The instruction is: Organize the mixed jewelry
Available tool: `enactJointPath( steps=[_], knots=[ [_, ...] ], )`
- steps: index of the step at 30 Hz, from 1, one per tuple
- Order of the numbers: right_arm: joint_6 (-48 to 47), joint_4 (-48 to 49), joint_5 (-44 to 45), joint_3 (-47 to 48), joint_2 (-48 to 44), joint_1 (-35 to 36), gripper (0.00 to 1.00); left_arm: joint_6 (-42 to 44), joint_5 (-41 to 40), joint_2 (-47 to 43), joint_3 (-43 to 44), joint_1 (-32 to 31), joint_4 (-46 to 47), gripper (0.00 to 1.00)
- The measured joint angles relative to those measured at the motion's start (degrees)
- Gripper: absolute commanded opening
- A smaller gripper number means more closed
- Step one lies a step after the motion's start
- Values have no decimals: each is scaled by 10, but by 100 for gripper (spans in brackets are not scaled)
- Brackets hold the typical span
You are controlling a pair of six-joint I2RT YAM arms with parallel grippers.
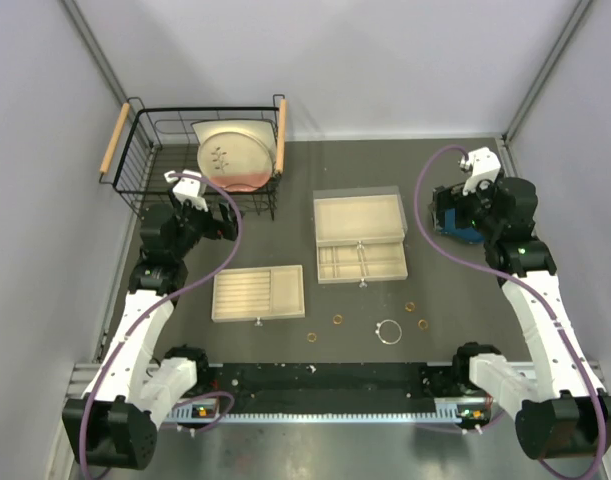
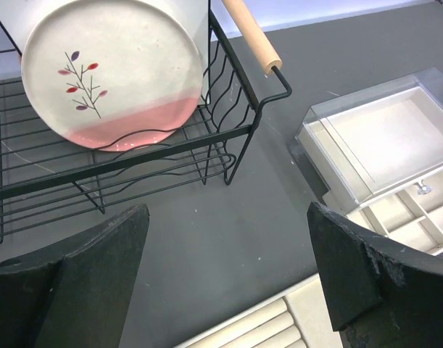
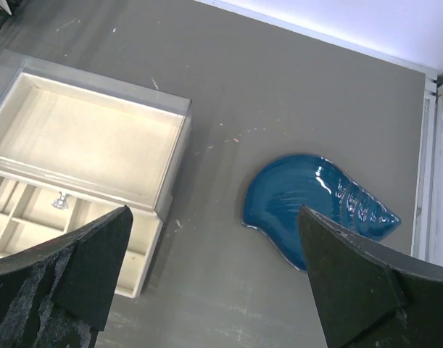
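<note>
Several tiny gold rings lie on the dark table near its front edge: one (image 1: 337, 320), one (image 1: 311, 337), one (image 1: 410, 306) and one (image 1: 423, 323). A thin silver wire hoop (image 1: 389, 331) lies among them. The beige drawer box (image 1: 359, 236) stands mid-table with its drawer pulled out (image 3: 32, 217). A beige ridged tray (image 1: 258, 293) lies to its left. My left gripper (image 2: 228, 290) is open and empty above bare table beside the ridged tray's corner (image 2: 265, 326). My right gripper (image 3: 214, 283) is open and empty over bare table between the box and a blue dish (image 3: 315, 203).
A black wire basket (image 1: 200, 160) with wooden handles holds a cream and pink plate (image 2: 112, 72) at the back left. The blue shell-shaped dish (image 1: 455, 228) sits under the right arm at the back right. Walls close in on both sides.
</note>
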Motion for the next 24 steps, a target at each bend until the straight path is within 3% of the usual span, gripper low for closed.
enactJointPath(
  steps=[11, 24],
  knots=[
    [-15, -60, -21, 2, 5, 0, 99, 14, 29, 2, 2, 1, -24, 96],
    [-208, -246, -41, -14, -26, 2, 93, 51, 104, 27, 12, 3, -61, 95]
  ],
)
